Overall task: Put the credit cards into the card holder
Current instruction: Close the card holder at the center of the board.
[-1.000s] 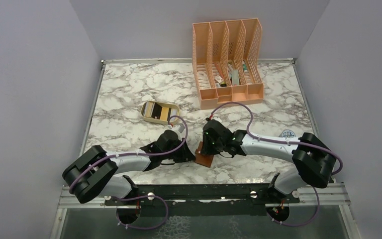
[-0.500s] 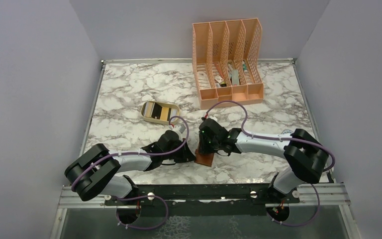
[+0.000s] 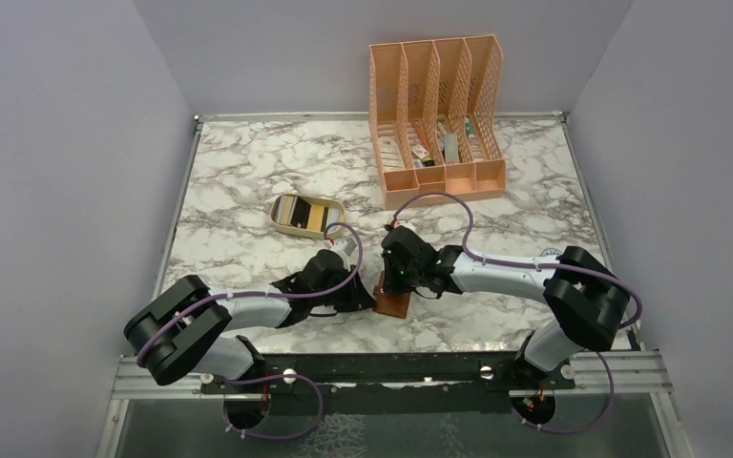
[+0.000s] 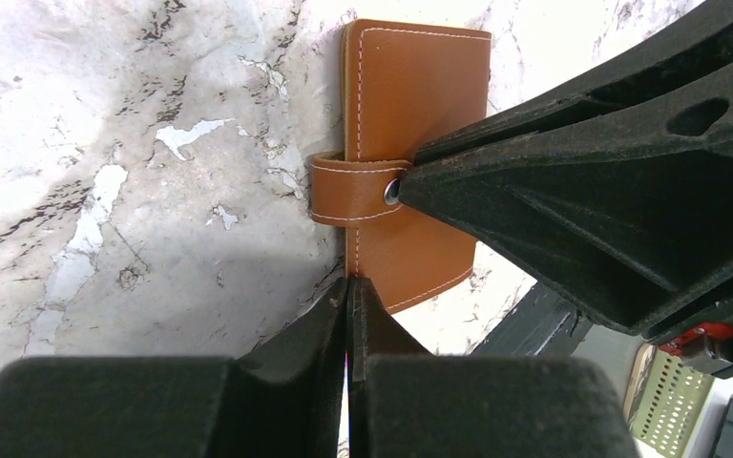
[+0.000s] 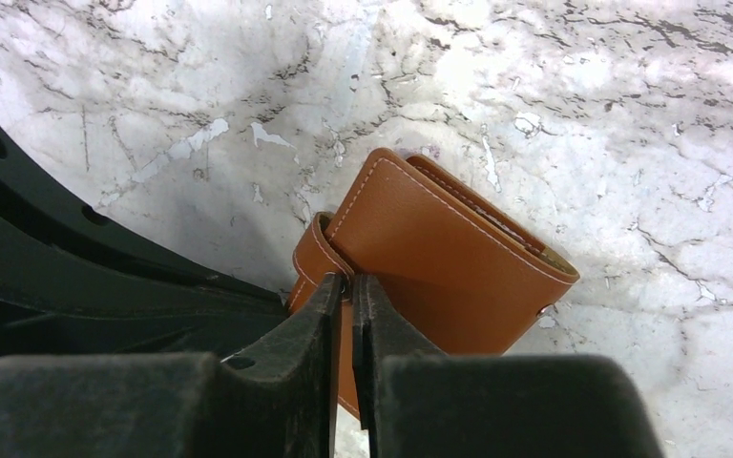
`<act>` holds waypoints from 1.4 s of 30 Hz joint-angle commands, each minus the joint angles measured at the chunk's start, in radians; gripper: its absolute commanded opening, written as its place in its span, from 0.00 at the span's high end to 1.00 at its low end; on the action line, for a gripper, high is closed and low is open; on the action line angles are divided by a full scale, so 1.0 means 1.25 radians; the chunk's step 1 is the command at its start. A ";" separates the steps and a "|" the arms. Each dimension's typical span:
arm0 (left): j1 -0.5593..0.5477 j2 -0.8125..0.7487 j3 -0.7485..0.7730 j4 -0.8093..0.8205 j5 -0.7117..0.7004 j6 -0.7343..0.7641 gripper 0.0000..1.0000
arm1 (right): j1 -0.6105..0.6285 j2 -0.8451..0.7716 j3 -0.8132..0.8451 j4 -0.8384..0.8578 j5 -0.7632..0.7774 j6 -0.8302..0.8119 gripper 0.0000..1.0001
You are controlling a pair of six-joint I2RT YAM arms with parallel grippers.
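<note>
The tan white-stitched leather card holder is snapped closed; the right gripper pinches its tab, and the left gripper, pressed together, touches its edge.

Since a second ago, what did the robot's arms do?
The right gripper slid left and pinched shut on the card holder's snap tab. The left gripper kept touching its edge; tray and organiser stayed put.

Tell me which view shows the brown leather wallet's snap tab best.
The left wrist view: the leather snap tab and metal stud show plainly on the brown wallet. The right wrist view has the tab partly behind the right fingers; the top view shows only the wallet between the arms.
</note>
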 commanded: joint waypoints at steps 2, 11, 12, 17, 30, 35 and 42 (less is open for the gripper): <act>-0.006 0.001 -0.009 0.004 -0.016 -0.006 0.94 | 0.006 0.004 0.005 0.024 -0.007 -0.014 0.97; -0.007 0.007 -0.015 0.005 -0.023 -0.010 0.94 | 0.005 -0.038 0.009 0.004 0.001 -0.012 0.99; -0.007 0.009 -0.014 0.004 -0.023 -0.010 0.94 | 0.006 -0.041 0.009 0.002 0.002 -0.012 0.99; -0.007 0.011 -0.016 0.004 -0.026 -0.011 0.94 | 0.006 -0.059 0.006 -0.010 0.011 -0.004 0.99; -0.007 0.014 -0.016 0.005 -0.031 -0.012 0.94 | 0.006 -0.076 -0.006 -0.057 0.052 0.016 0.99; -0.007 0.021 -0.015 0.004 -0.031 -0.012 0.94 | 0.006 -0.083 -0.011 -0.062 0.061 0.020 0.99; -0.009 0.021 -0.013 0.004 -0.032 -0.013 0.94 | 0.005 -0.075 -0.019 -0.062 0.064 0.025 0.99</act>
